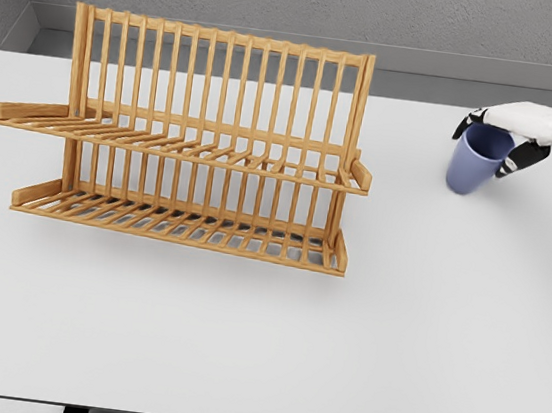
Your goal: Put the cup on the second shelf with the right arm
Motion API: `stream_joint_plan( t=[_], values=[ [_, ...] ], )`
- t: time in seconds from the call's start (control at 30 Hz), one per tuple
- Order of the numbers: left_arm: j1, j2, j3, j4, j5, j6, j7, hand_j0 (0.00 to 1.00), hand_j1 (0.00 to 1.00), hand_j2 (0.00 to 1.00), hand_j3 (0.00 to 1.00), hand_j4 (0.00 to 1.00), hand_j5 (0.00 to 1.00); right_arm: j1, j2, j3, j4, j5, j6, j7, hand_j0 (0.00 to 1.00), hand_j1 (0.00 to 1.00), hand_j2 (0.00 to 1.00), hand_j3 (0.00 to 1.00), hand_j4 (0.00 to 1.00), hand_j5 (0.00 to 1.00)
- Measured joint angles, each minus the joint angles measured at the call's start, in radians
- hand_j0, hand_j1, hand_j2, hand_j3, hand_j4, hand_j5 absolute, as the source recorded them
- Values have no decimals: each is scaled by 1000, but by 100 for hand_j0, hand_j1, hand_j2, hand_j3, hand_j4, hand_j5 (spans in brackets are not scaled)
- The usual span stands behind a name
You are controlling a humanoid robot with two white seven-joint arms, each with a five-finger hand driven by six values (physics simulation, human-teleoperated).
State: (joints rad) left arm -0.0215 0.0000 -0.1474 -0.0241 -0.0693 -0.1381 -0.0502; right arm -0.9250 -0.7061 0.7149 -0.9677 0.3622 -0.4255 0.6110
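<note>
**Cup in hand at the right edge, rack still to be reached**

The right hand (497, 133) sits in the upper right of the frame, its white forearm entering from the right edge. Its dark-tipped fingers (520, 158) are curled around the rim and upper wall of the blue cup (478, 161), holding it from above and behind. The cup is tilted slightly, mouth toward the hand, and whether its base touches the white bench (411, 334) or hangs just above it cannot be told from this view. The left arm is not in view.

The wooden dish rack (194, 136) stands in the left and middle of the frame, well apart from the cup. It has two slatted tiers: a lower shelf (173, 222) near the bench and an upper shelf (182, 150) above it, both bare, backed by a row of upright bars.

By the look of it, the grasp is made and the carry is the step in hand. Which tier counts as "second" is a guess; the upper one seems likelier. The next move calls for lifting the cup high enough to pass over the raised end piece at the rack's right side, travelling leftward across the frame, then lowering it onto the slats. The slats are narrow with gaps between, so the cup needs to come down level to sit steady.
</note>
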Motion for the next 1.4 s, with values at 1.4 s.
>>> stream_joint_plan(
  t=[1.4],
  values=[
    [0,0,0,0,0,0,0,100,100,100,100,100,100,5,-133,-64,-341,-10,-37,0,67,67,67,67,67,67]
  ],
)
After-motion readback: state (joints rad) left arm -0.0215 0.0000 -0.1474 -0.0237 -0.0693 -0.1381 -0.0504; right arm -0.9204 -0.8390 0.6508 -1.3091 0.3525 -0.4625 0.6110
